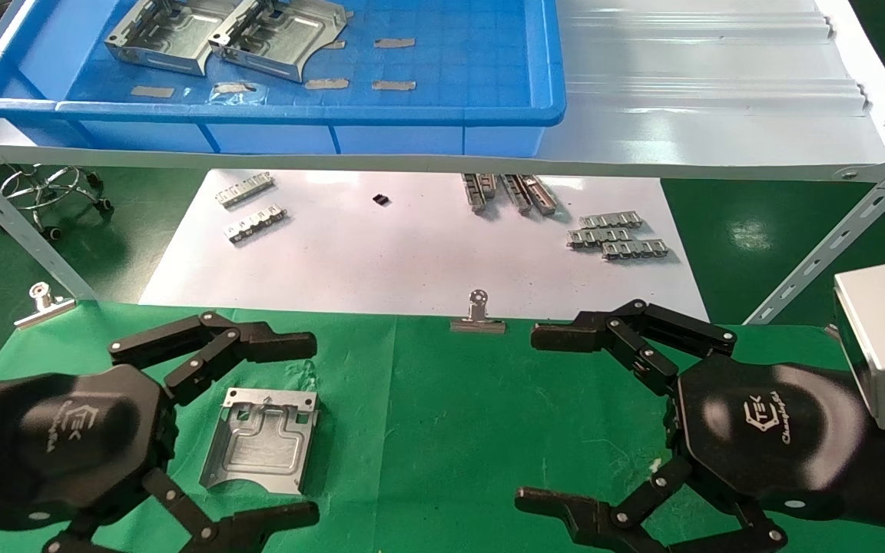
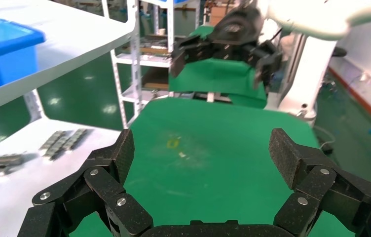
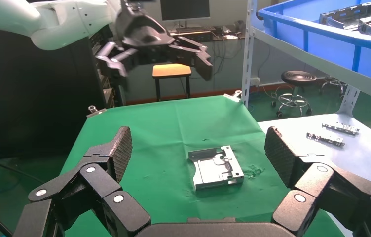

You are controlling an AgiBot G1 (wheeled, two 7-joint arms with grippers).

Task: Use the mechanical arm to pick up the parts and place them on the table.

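One silvery stamped part lies flat on the green cloth table, between the fingers of my left gripper, which hangs open above it and holds nothing. The part also shows in the right wrist view. Two more parts lie in the blue tray on the upper shelf. My right gripper is open and empty over the right side of the cloth. In the left wrist view the open fingers frame bare cloth, and the right gripper shows farther off.
Small toothed metal strips lie on the white sheet beyond the cloth. Silver binder clips grip the cloth's far edge. The white shelf overhangs the sheet, with slanted metal struts at both sides.
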